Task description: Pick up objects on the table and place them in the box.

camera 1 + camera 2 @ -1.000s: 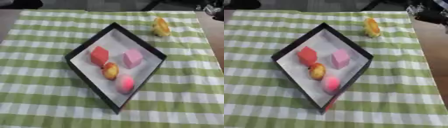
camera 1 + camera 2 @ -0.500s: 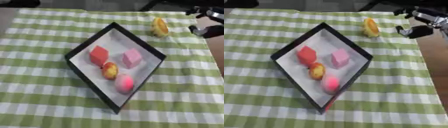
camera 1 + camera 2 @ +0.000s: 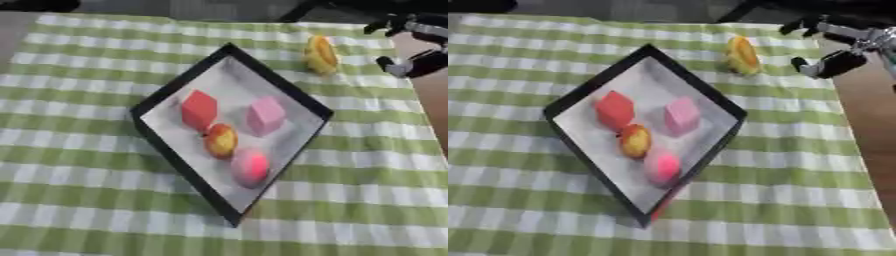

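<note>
We see the counter (image 3: 79,165) under a green-and-white checked cloth, w/ a black-rimmed box (image 3: 166,145) set diamond-wise at centre frame, its floor pale. Inside the box: a red block (image 3: 199,109) at upper left, a pink block (image 3: 265,115) to its right, a yellow-orange rounded piece (image 3: 220,140) just below and between them, and a pink rounded piece (image 3: 250,166) lower down toward the bottom corner. The red block and the yellow-orange piece look close to touching; we can't tell for sure.

One object is outside the box — a yellow-orange item (image 3: 743,54) on the cloth, upper right of the frame, near the box's top corner but apart from it.

The right hand (image 3: 833,61) comes in at the upper right edge, just right of that item & not touching it. We see its fingers (image 3: 808,25) parted, w/ a gap between the upper and lower ones — nothing held.

The left hand doesn't show in either view.
</note>
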Tool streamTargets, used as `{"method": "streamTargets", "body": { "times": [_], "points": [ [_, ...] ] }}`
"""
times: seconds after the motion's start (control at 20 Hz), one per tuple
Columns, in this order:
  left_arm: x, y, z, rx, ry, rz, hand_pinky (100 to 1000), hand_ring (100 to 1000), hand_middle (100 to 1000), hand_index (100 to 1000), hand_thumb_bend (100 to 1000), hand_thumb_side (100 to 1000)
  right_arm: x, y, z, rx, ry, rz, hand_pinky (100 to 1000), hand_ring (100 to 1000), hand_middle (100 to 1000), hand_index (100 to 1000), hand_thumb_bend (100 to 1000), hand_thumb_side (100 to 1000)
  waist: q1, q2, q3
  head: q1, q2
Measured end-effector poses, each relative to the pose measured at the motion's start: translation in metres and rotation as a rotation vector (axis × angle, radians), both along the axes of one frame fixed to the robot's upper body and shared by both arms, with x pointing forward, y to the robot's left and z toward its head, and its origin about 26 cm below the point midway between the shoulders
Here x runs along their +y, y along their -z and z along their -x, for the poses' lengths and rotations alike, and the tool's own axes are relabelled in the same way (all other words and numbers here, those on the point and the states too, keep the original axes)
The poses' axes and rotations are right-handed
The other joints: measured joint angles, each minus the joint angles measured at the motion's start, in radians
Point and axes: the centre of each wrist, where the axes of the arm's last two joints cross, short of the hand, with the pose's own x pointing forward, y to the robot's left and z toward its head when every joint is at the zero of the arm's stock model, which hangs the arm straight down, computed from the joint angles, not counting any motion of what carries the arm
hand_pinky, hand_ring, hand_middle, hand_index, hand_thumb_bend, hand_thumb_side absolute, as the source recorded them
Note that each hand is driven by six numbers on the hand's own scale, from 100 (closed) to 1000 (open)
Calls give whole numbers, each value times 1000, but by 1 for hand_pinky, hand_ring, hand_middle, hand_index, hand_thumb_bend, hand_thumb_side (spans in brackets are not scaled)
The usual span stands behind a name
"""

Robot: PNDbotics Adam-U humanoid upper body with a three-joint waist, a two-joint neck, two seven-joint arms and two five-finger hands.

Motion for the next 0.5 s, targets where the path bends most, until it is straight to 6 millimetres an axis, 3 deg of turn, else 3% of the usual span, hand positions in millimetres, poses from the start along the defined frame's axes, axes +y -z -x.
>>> {"method": "streamTargets", "body": {
  "times": [0.45,0.5],
  "points": [
    [-2,-1,-1,3,9,-7,747,741,740,794,369,676,14,0,-10,-11,7,-25,908,1000,875,973,100,134,-7,0,10,-17,0],
    [-2,-1,-1,3,9,-7,746,740,738,793,370,676,15,1,-10,-10,7,-24,919,1000,888,989,100,293,-7,0,10,-18,0]
  ]
}}
